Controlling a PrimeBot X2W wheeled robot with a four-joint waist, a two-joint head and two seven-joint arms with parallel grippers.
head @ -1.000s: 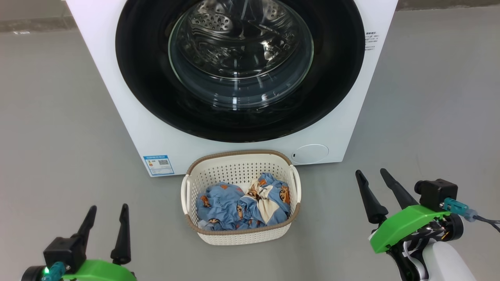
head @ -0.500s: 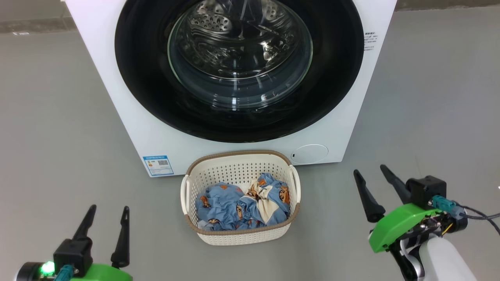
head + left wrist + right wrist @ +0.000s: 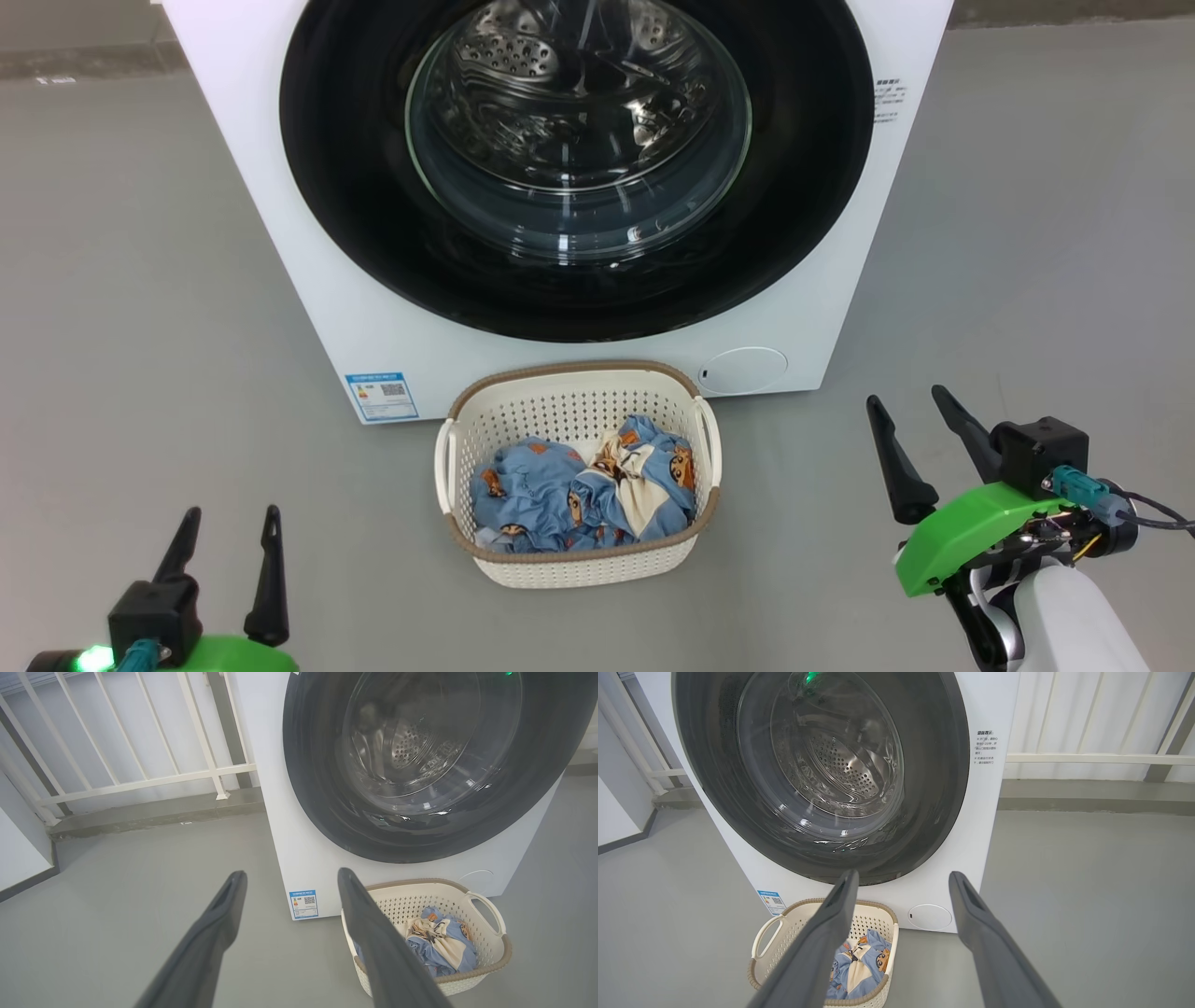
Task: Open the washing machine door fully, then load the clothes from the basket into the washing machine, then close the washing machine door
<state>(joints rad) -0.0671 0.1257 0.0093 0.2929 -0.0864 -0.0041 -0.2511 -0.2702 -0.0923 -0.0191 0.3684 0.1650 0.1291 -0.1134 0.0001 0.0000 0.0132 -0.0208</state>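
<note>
Head view: left gripper [image 3: 231,513] and right gripper [image 3: 906,397] both stand spread wide, empty, touching nothing. Between them sits the basket [image 3: 571,411] holding the clothes [image 3: 551,495]. Beyond their fingertips, the washing machine door [image 3: 355,187] is closed.

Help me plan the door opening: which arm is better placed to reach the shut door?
Right, probably. The right gripper stands open and further up the head view, nearer the washing machine door, than the left gripper. Both are empty. Which side the door opens on is unclear.
</note>
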